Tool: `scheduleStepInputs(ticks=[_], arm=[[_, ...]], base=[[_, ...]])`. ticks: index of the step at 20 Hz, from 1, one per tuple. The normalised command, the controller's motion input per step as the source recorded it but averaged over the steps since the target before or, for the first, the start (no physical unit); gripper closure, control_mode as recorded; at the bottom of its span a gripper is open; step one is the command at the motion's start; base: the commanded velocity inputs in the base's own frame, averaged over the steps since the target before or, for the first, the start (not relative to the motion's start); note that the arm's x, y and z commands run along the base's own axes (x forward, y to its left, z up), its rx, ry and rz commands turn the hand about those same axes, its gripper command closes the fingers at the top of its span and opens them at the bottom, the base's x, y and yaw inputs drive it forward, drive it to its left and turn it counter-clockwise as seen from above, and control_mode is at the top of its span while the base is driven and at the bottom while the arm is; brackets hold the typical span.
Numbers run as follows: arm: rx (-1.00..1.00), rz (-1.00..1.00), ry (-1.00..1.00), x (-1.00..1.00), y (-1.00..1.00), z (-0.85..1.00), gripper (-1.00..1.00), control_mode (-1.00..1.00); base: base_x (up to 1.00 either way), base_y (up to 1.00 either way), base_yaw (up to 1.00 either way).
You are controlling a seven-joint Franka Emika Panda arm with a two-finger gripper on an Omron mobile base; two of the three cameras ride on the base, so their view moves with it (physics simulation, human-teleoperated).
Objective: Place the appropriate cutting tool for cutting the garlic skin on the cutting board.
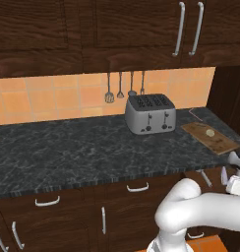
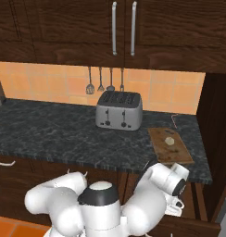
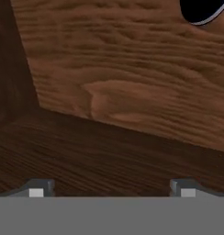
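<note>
Early stage: the garlic (image 2: 169, 140) lies on the cutting board (image 2: 159, 143), at four o'clock from the toaster (image 2: 119, 110). The gripper (image 3: 112, 193), below counter (image 2: 54, 129) level, gapes wide, empty; no tool placed.

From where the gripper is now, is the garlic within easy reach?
Probably not directly. The open gripper sits low inside a wooden drawer or cabinet, below counter level; the garlic lies on the board above, so the arm must lift out first.
</note>
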Motion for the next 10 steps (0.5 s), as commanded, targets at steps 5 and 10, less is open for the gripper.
scheduleStepInputs(ticks=[5, 10], arm=[[0.05, 0.00, 0.38, -0.59, 0.04, 0.46, -1.00, -1.00], [0.03, 0.00, 0.34, -0.63, 0.00, 0.59, -1.00, -1.00]], base=[[0.00, 0.00, 0.00], [0.00, 0.00, 0.00]])
